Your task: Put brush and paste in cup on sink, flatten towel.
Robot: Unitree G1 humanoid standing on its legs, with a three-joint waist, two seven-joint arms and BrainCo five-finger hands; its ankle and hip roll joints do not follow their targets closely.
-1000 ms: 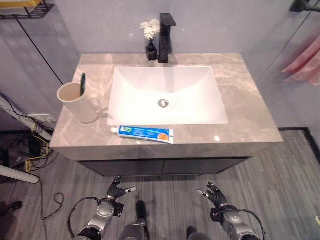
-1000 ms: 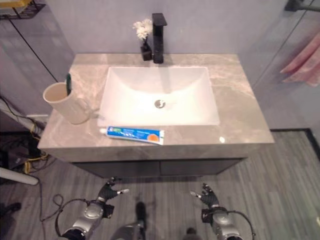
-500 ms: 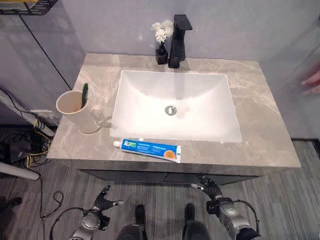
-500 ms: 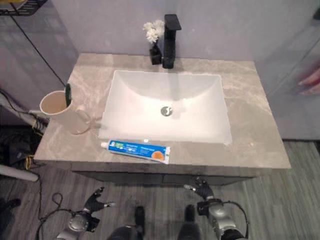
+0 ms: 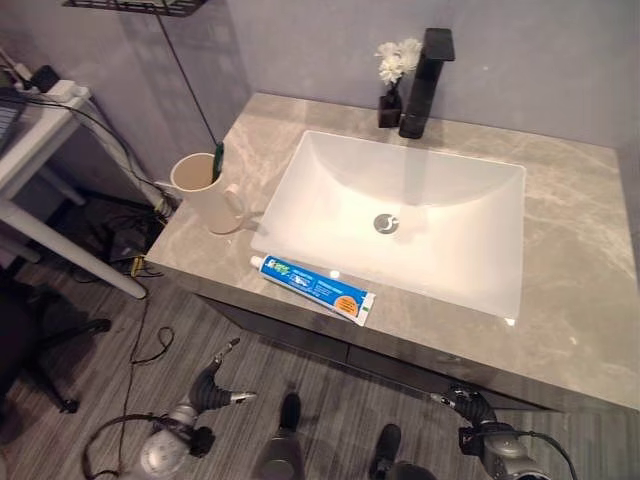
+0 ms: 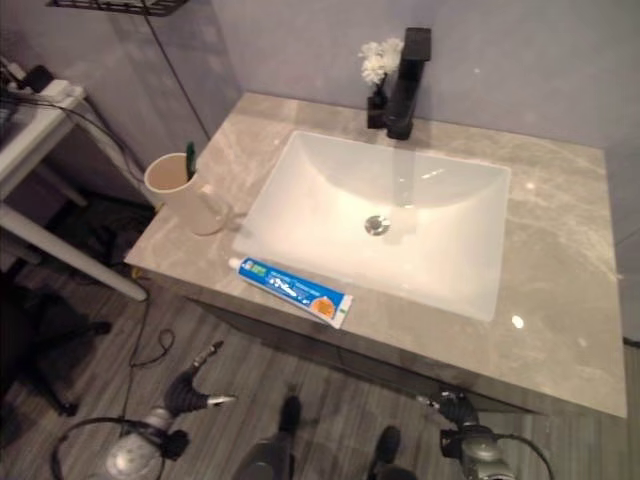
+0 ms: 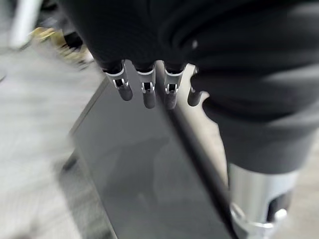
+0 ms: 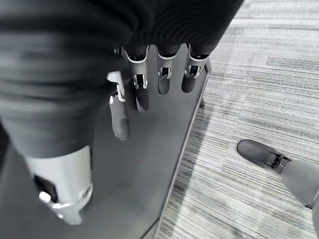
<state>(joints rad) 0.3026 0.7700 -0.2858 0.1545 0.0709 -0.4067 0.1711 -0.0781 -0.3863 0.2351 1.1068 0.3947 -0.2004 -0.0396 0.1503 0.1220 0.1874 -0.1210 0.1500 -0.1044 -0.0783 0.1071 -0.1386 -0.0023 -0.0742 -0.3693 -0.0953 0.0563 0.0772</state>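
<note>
Left eye view: toothpaste tube (image 5: 313, 289) lies lengthwise along sink (image 5: 300, 170) front rim, cup (image 5: 200, 190) with brush (image 5: 217, 160) beside sink. Left hand (image 5: 212, 385) probably nearer, relaxed, empty; right hand (image 8: 144, 79) loose, empty.

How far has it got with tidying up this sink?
Partly done, it seems: the green toothbrush already stands in the cream cup on the countertop. Nothing is in hand; the left hand and right hand hang open, low in front of the cabinet. Left to do: the toothpaste tube lies flat by the basin's front edge. I can't spot a towel to flatten.
</note>
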